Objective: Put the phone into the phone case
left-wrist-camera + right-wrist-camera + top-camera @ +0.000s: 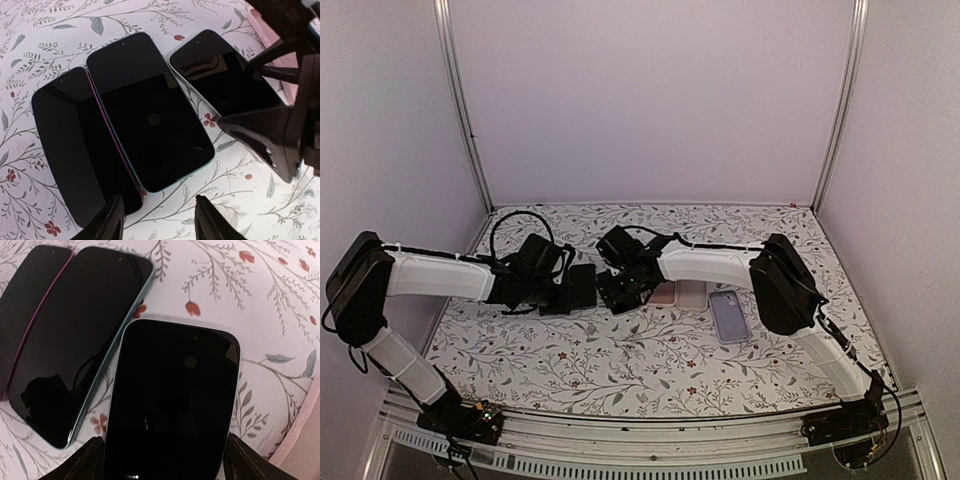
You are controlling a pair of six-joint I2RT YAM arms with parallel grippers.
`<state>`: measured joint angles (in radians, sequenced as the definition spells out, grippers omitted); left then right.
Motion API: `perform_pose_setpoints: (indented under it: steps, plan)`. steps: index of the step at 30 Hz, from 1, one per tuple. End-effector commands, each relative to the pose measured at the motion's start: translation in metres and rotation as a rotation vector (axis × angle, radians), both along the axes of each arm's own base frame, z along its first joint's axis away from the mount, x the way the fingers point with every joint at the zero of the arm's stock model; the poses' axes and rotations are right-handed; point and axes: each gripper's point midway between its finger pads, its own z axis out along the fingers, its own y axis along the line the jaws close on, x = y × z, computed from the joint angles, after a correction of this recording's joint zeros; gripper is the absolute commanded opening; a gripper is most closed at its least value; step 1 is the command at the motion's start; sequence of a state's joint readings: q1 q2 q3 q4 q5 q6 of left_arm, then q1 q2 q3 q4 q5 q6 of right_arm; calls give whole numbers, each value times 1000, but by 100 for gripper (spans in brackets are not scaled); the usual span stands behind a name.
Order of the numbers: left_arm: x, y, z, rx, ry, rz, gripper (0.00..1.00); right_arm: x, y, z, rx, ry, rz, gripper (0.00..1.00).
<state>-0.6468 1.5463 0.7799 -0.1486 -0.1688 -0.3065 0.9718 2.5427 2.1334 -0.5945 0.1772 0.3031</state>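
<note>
Three dark phones lie screen up, side by side on the floral cloth. One has a magenta edge [65, 145], one a teal edge [150, 115] and one a pale edge [225, 80]. My right gripper [165, 460] straddles the pale-edged phone [172, 390], and its fingers [87, 462] sit against both long sides. The phone rests flat on the cloth. My left gripper [162, 220] hovers open over bare cloth at the near end of the teal-edged phone, holding nothing. An empty lavender phone case [728, 315] lies to the right. In the top view both grippers [582, 288] [618, 290] partly hide the phones.
A pink case [665, 293] and a beige case [692, 293] lie just right of the right gripper, and the pink rim [300, 440] shows beside its finger. The right gripper's black fingers [270, 135] stand close to my left gripper. White walls enclose the table.
</note>
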Motion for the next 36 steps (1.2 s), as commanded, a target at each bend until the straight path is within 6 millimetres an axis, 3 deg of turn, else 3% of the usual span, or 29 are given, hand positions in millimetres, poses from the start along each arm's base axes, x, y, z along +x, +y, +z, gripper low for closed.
perform_pose_setpoints:
  steps: [1,4,6,11,14,17,25,29,36]
  plan:
    - [-4,6,-4,21,9,1,50,-97,-57,-56,-245,334,106,81]
    - [-4,7,-4,27,13,3,50,-131,-80,-54,-263,436,122,80]
    - [-5,7,-4,26,13,3,50,-153,-97,-42,-286,480,134,79]
    - [-5,6,-2,20,6,1,50,-213,-155,-27,-414,600,158,84]
    - [-4,5,-4,19,8,-1,50,-233,-179,-18,-449,642,148,89]
    - [-4,4,-6,18,15,-5,50,-230,-181,-14,-441,617,130,93]
    - [-5,5,-2,20,10,-7,51,-200,-138,-12,-408,539,171,98]
    - [-5,6,-2,21,3,-5,51,-198,-131,-22,-420,552,179,99]
    - [-4,5,-4,25,9,-7,51,-182,-115,-18,-408,500,169,99]
